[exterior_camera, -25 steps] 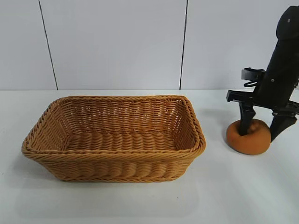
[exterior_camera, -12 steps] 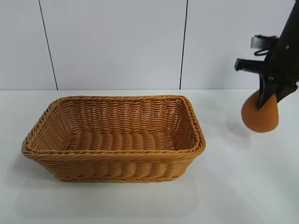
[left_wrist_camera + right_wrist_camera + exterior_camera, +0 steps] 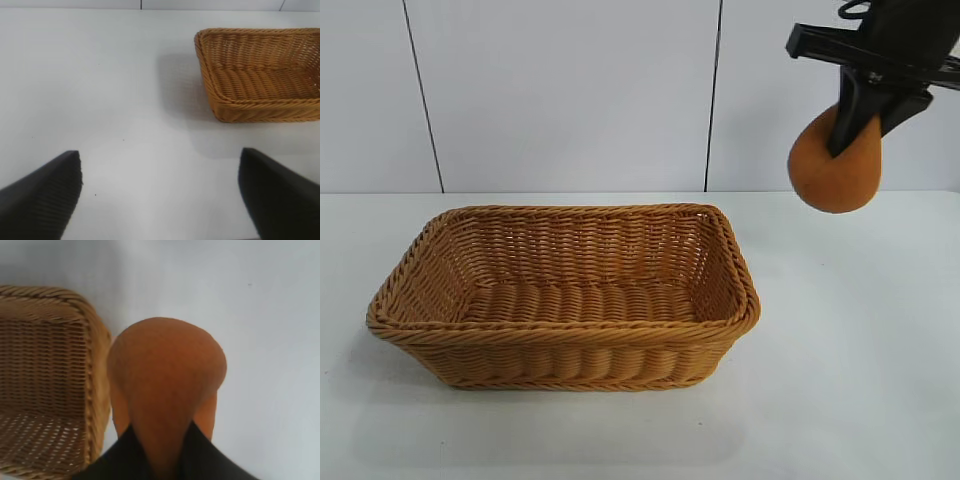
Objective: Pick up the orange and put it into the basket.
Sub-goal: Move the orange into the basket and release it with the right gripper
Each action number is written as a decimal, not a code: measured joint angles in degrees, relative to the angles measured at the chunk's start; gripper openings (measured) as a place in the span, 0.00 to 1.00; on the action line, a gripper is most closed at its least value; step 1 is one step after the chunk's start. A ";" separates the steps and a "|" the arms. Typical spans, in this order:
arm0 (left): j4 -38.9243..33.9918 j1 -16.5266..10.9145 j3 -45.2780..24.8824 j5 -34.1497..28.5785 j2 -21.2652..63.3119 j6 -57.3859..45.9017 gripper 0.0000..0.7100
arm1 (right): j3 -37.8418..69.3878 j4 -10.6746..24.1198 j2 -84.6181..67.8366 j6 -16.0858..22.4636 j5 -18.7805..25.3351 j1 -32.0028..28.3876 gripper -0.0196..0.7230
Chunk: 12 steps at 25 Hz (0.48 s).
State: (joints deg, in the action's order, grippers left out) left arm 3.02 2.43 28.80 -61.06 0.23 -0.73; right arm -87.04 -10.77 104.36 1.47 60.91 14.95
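Note:
The dull-orange orange (image 3: 832, 170) hangs high above the table at the upper right, squeezed into a pear shape. My right gripper (image 3: 858, 125) is shut on its top. In the right wrist view the orange (image 3: 167, 375) bulges out from between the dark fingers (image 3: 122, 460), with the basket (image 3: 95, 370) just to one side below. The woven basket (image 3: 565, 340) stands on the table, left of centre and lower than the orange, with nothing in it. My left gripper (image 3: 160, 195) is open over bare table, with the basket (image 3: 225, 107) some way ahead of it.
The white table (image 3: 850, 380) runs all round the basket. A white panelled wall (image 3: 570, 90) stands behind it.
The right gripper closed on the orange as it lay on the table, squeezing it, lifted it and carried it up and a little to the left. The left gripper stayed still.

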 joint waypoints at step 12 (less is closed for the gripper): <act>0.00 0.00 0.00 0.00 0.00 0.00 0.86 | 0.00 -7.11 4.39 0.47 -10.12 15.78 0.08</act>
State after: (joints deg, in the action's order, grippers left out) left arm 3.02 2.43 28.80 -61.06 0.23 -0.73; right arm -87.04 -17.88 108.75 1.94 50.79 30.73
